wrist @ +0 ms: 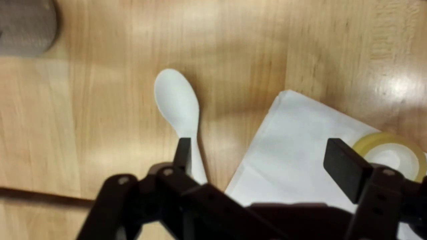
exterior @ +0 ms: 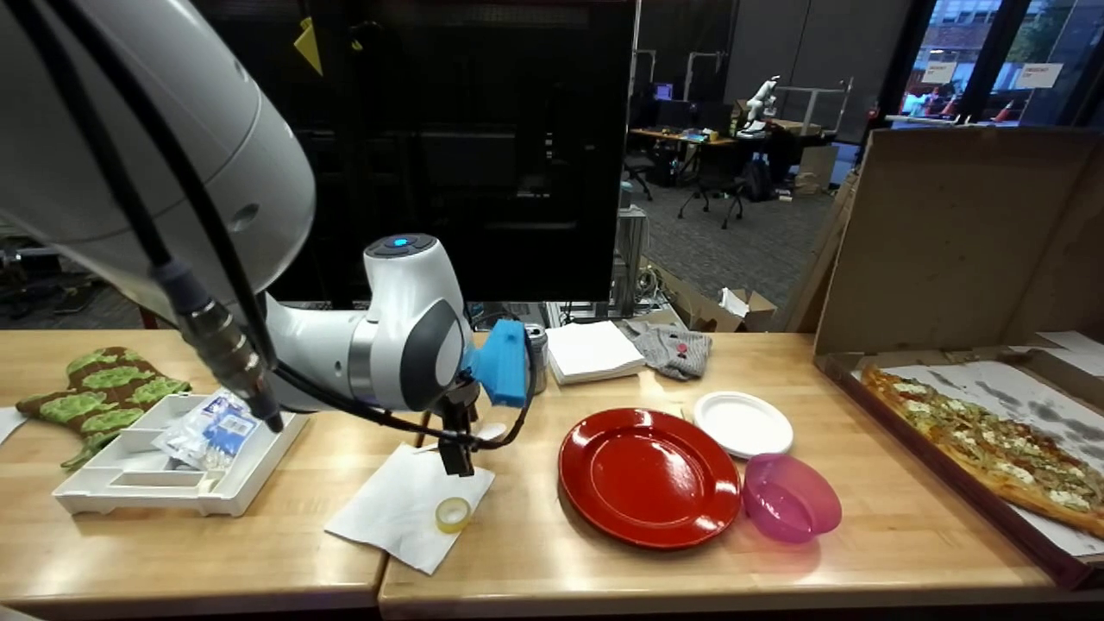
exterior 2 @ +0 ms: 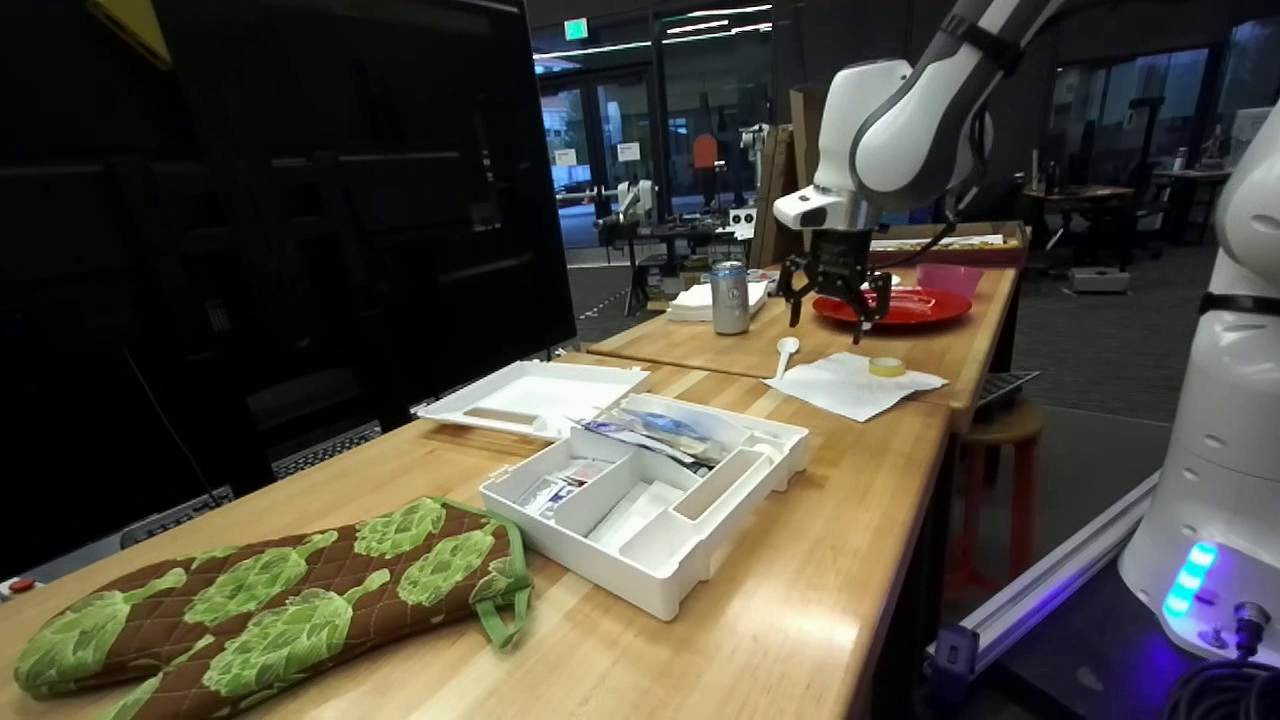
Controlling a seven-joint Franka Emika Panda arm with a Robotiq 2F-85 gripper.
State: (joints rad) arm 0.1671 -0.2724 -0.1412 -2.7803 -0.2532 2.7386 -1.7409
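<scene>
While the claw [wrist: 262,155] hangs with fingers apart, holding nothing, the wrist view shows the spoon [wrist: 178,103] flat at the claw's ten o'clock and the tape [wrist: 383,137] at three, perhaps weighting the napkin [wrist: 290,156] beneath. In an exterior view, the red plate [exterior: 651,477] lies at the claw's three o'clock; in an exterior view, the open white box [exterior 2: 580,570] sits between seven and eight, apparently for storing packets [exterior 2: 672,434].
</scene>
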